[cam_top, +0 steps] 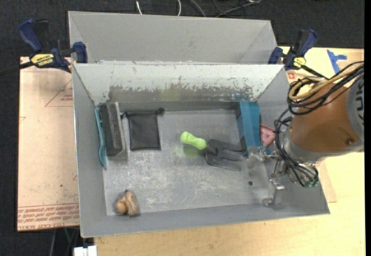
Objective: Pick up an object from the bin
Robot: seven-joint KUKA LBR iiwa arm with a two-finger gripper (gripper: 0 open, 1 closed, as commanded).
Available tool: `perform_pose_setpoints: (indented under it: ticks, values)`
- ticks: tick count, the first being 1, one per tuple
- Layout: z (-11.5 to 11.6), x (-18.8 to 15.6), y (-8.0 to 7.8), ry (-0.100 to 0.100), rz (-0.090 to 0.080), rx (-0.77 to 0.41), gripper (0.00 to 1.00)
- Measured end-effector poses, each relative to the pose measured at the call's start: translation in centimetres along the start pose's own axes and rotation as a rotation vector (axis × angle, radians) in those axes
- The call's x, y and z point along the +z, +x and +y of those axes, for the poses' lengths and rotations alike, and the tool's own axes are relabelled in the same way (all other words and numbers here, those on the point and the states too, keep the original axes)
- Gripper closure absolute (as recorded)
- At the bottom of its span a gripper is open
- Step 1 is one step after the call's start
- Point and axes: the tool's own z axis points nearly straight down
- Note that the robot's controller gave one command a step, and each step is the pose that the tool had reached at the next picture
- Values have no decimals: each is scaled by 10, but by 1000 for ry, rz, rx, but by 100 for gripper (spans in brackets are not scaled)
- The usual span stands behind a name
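**Jaws low beside the blue box**

I hang over the bare floor of the bin [174, 188], just on the camera's side of the blue box [250, 123], which stands on end. Whether my jaws are wide or narrow I cannot tell. Nearest me is the dark grey scoop with a green handle [219, 153], lying just left of the blue box. A pink thing [267, 134] shows just right of it. Well left of it lie a black pad [144, 132], a brush [110, 132] and a tan lump [127, 203]

Speckled grey bin [185, 188] holding a lime-green-handled dark grey tool [213, 151], a blue block [250, 123], a black square pad [144, 131], a teal-edged grey brush [111, 131] and a tan-and-brown lump [127, 203].
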Motion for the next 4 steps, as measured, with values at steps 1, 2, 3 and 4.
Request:
perform_pose_setpoints:
  ticks: [1, 2, 3, 4]
  values:
    - [27, -5, -66, -1, -5, 104, 0]
    - [40, 5, -84, -1, -3, 127, 0]
    - [42, 16, -106, -1, -8, 151, 0]
    - [44, 20, -122, -2, -7, 155, 0]
